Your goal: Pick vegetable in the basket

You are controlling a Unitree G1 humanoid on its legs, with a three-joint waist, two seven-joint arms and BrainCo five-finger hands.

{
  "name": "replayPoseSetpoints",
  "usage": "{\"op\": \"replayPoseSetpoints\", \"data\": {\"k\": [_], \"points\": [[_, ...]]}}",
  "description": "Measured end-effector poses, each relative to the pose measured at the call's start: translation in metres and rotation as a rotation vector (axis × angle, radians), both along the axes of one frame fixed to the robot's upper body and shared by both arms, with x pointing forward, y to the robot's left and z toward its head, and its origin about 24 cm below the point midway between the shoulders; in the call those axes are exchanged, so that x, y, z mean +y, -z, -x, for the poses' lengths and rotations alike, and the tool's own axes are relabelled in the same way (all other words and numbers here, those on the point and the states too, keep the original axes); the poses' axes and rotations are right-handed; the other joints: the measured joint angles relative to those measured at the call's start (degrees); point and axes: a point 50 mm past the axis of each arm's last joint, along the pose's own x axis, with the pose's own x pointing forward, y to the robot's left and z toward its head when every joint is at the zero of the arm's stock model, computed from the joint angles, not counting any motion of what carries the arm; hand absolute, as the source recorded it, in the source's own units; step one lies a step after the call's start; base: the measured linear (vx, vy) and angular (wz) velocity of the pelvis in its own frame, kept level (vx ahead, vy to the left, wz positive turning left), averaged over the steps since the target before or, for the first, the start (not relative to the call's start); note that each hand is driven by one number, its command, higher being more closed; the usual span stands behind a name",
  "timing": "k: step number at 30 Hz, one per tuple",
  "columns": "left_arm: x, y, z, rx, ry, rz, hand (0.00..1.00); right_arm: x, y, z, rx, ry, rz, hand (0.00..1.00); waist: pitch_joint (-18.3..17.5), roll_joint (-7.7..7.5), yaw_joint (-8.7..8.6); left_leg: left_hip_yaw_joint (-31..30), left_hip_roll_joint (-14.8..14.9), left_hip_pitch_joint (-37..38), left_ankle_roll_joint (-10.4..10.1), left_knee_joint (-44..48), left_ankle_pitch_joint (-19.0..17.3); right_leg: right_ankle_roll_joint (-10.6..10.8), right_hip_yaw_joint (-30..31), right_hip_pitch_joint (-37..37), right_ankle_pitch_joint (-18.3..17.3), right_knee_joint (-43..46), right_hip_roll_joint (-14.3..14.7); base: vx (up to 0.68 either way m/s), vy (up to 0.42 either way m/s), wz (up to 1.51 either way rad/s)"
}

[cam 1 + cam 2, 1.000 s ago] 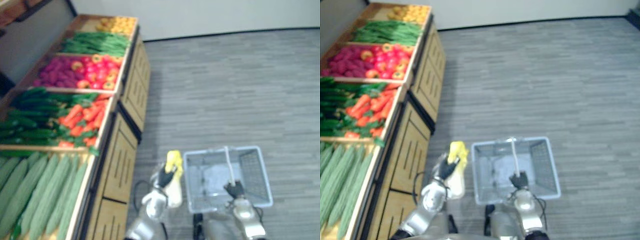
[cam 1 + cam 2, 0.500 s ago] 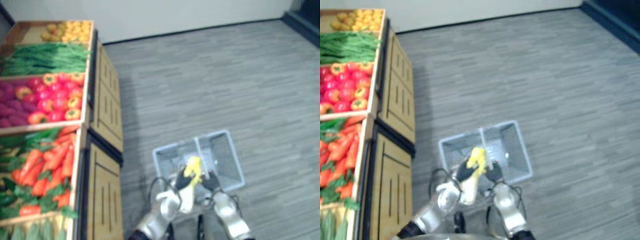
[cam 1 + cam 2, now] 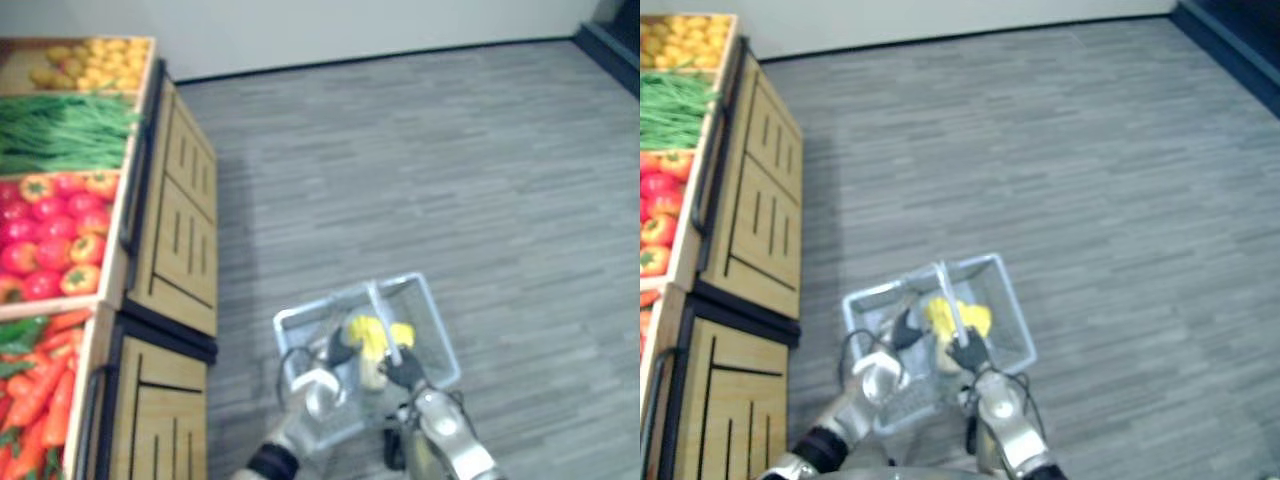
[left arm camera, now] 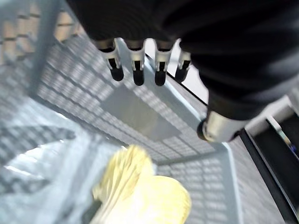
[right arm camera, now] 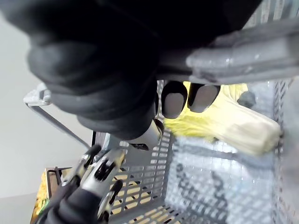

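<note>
A yellow leafy vegetable [image 3: 372, 338] with a pale stalk lies inside the grey wire basket [image 3: 441, 345], free of both hands. My left hand [image 3: 338, 350] hovers over the basket's left half. Its fingers [image 4: 136, 67] are straight and empty, with the vegetable [image 4: 145, 191] just below them. My right hand [image 3: 403, 370] is curled round the basket's handle [image 5: 247, 56] and holds the basket off the floor. In the right wrist view the vegetable [image 5: 233, 126] rests against the mesh wall.
A wooden produce stand [image 3: 170, 250] runs along the left, with bins of yellow fruit [image 3: 90, 62], green beans [image 3: 65, 130], red tomatoes, orange persimmons [image 3: 50, 230] and carrots [image 3: 35, 370]. Grey plank floor [image 3: 450, 180] spreads to the right, up to a pale wall.
My left hand has opened and let go of the vegetable, which now lies in the basket. The camera has swung to the right, away from the stand.
</note>
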Motion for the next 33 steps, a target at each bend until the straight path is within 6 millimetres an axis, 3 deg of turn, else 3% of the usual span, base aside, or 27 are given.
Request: {"op": "replayPoseSetpoints", "data": {"k": [2, 4, 5, 7, 9, 10, 11, 12, 13, 15, 18, 19, 20, 22, 24, 25, 26, 28, 29, 32, 33], "points": [[0.002, 0.003, 0.003, 0.016, -0.009, 0.005, 0.00, -0.006, -0.002, -0.002, -0.007, 0.011, -0.002, 1.00, 0.1, 0.17, 1.20, 0.1, 0.7, -3.8, 1.1, 4.7, -3.8, -0.7, -0.6, 3.2, -0.9, -2.6, -0.3, 0.18, 0.006, 0.23], [0.006, 0.020, 0.010, 0.095, -0.037, -0.013, 0.00, -0.005, -0.006, -0.004, -0.019, 0.018, -0.020, 1.00, 0.4, -0.34, 1.70, 4.6, 0.0, -6.8, 2.9, -2.4, -6.6, 0.0, -2.3, 6.5, -1.2, -5.3, -2.0, 0.23, 0.072, 0.35], [0.005, 0.024, 0.012, 0.113, -0.038, -0.016, 0.00, -0.005, -0.006, -0.004, -0.015, 0.021, -0.032, 1.00, 0.4, -0.34, 1.65, 6.3, -0.6, -7.2, 3.1, -5.9, -6.5, 0.6, -2.9, 7.0, -1.4, -5.5, -2.5, 0.23, 0.141, 0.53], [0.001, 0.025, 0.013, 0.124, -0.046, -0.015, 0.00, -0.012, -0.004, -0.003, -0.004, 0.042, -0.053, 1.00, 0.2, 0.83, 1.15, 13.0, -1.4, -8.0, 4.2, -18.4, 0.1, 2.9, -6.2, 8.7, -2.1, -5.9, -3.4, 0.22, 0.168, 0.85], [0.003, 0.018, 0.005, 0.087, -0.059, -0.006, 0.00, -0.030, -0.001, -0.006, 0.014, 0.129, -0.068, 1.00, -0.1, 0.05, 1.22, 26.3, -2.4, -8.4, 6.6, -20.4, -0.3, 5.4, -12.5, 10.0, -3.3, -6.0, -6.3, 0.28, 0.233, 1.38], [0.003, 0.016, 0.003, 0.078, -0.063, -0.003, 0.00, -0.035, -0.001, -0.008, 0.013, 0.148, -0.064, 1.00, 0.0, 0.13, 1.27, 30.3, -2.0, -8.7, 8.3, -19.7, -0.6, 5.8, -13.8, 10.4, -3.6, -6.1, -6.8, 0.25, 0.221, 1.27], [0.007, 0.016, 0.003, 0.078, -0.080, 0.002, 0.00, -0.046, 0.003, -0.009, 0.030, 0.189, -0.051, 1.00, 0.0, 0.27, 1.02, 35.9, -1.7, -8.3, 11.6, -18.0, -2.0, 6.9, -16.5, 12.4, -4.1, -6.4, -7.5, 0.20, 0.158, 0.90], [0.007, 0.016, 0.005, 0.080, -0.086, 0.010, 0.00, -0.050, 0.007, -0.007, 0.047, 0.202, -0.039, 1.00, 0.0, 0.26, 1.05, 36.5, -2.0, -7.6, 12.9, -17.9, -2.9, 7.4, -17.4, 13.8, -4.4, -6.5, -7.8, 0.28, 0.183, 1.01], [0.013, 0.017, 0.011, 0.082, -0.113, 0.021, 0.00, -0.057, 0.015, -0.003, 0.077, 0.223, -0.008, 1.00, -0.1, -0.18, 1.25, 35.5, -4.3, -5.4, 14.1, -19.4, -3.8, 7.6, -18.8, 15.9, -4.6, -5.2, -9.1, 0.31, 0.167, 0.67], [0.017, 0.016, 0.017, 0.078, -0.141, 0.049, 0.00, -0.065, 0.020, -0.001, 0.093, 0.251, 0.033, 1.00, -0.3, 0.13, 1.37, 34.5, -6.7, -3.2, 14.1, -23.5, -3.8, 7.6, -19.6, 15.4, -4.6, 0.2, -10.8, 0.32, 0.189, 0.63], [0.024, 0.021, 0.031, 0.100, -0.179, 0.072, 0.00, -0.087, 0.037, 0.017, 0.176, 0.349, 0.101, 1.00, -0.8, -0.85, 1.20, 29.2, -12.8, 2.6, 14.0, -32.7, -3.8, 9.2, -18.7, 10.3, -3.8, 23.2, -17.5, 0.26, 0.134, 1.11], [0.032, 0.022, 0.035, 0.101, -0.210, 0.063, 0.00, -0.098, 0.045, 0.026, 0.215, 0.414, 0.119, 1.00, -1.1, -1.86, 0.88, 25.2, -14.7, 4.2, 13.7, -34.4, -3.7, 9.0, -13.8, 6.4, -0.6, 33.6, -19.7, 0.40, -0.022, 1.46], [0.039, 0.023, 0.038, 0.100, -0.243, 0.049, 0.00, -0.106, 0.047, 0.028, 0.231, 0.457, 0.124, 1.00, -1.2, -1.91, 0.98, 21.9, -15.1, 5.0, 13.7, -34.6, -3.7, 7.7, -7.8, 2.9, -3.0, 39.4, -18.5, 0.41, -0.065, 1.69], [0.050, 0.025, 0.044, 0.104, -0.281, 0.026, 0.00, -0.116, 0.048, 0.030, 0.234, 0.520, 0.134, 1.00, -1.4, -1.50, 0.65, 16.7, -15.1, 6.3, 13.4, -34.5, -3.5, 6.8, -3.1, 0.7, -6.5, 41.7, -16.2, 0.28, -0.109, 1.50], [0.062, 0.025, 0.048, 0.087, -0.349, 0.010, 0.00, -0.138, 0.054, 0.046, 0.261, 0.650, 0.161, 1.00, -2.2, -0.74, 0.61, 8.0, -14.2, 7.1, 12.4, -34.2, -2.9, 3.8, 1.8, -2.8, -9.4, 37.5, -12.6, 0.24, -0.201, 1.91], [0.062, 0.025, 0.049, 0.084, -0.353, 0.008, 0.00, -0.143, 0.055, 0.050, 0.266, 0.681, 0.167, 1.00, -2.4, -0.43, 0.57, 5.8, -13.8, 6.9, 11.9, -34.1, -2.6, 3.6, 3.3, -4.0, -9.6, 35.2, -11.7, 0.17, -0.267, 1.99], [0.063, 0.025, 0.049, 0.080, -0.355, 0.005, 0.00, -0.151, 0.054, 0.052, 0.260, 0.730, 0.175, 1.00, -2.5, -0.32, 0.55, 1.5, -13.3, 6.3, 10.9, -34.1, -2.0, 4.0, 7.6, -5.9, -9.3, 29.2, -9.3, 0.12, -0.312, 1.94], [0.067, 0.024, 0.048, 0.074, -0.349, -0.011, 0.00, -0.158, 0.058, 0.057, 0.287, 0.801, 0.171, 1.00, -2.8, -1.61, 0.41, -5.4, -13.3, 4.4, 7.8, -33.3, -2.1, 6.3, 17.4, -6.3, -8.1, 16.5, -6.2, 0.06, -0.421, 1.99], [0.076, 0.023, 0.047, 0.065, -0.350, -0.040, 0.00, -0.160, 0.066, 0.069, 0.336, 0.838, 0.177, 1.00, -3.0, -4.19, 0.30, -10.0, -15.2, 2.4, 5.8, -32.0, -3.2, 10.8, 23.5, -5.1, -5.5, 9.2, -5.7, 0.04, -0.524, 1.91], [0.075, 0.026, 0.056, 0.091, -0.400, 0.020, 0.00, -0.171, 0.072, 0.093, 0.397, 0.940, 0.176, 1.00, -4.2, -1.75, 1.07, -13.3, -11.6, 2.1, 3.2, -33.1, -1.0, 8.2, 18.8, -2.1, -7.8, 9.2, -2.2, 0.08, -0.331, 1.28], [0.079, 0.023, 0.056, 0.077, -0.416, 0.023, 0.00, -0.170, 0.072, 0.097, 0.398, 0.952, 0.168, 1.00, -4.2, -1.70, 1.42, -13.7, -11.0, 2.7, 2.7, -33.6, -0.5, 7.2, 16.8, -1.6, -7.9, 9.6, -2.2, 0.11, -0.231, 0.97]]}}
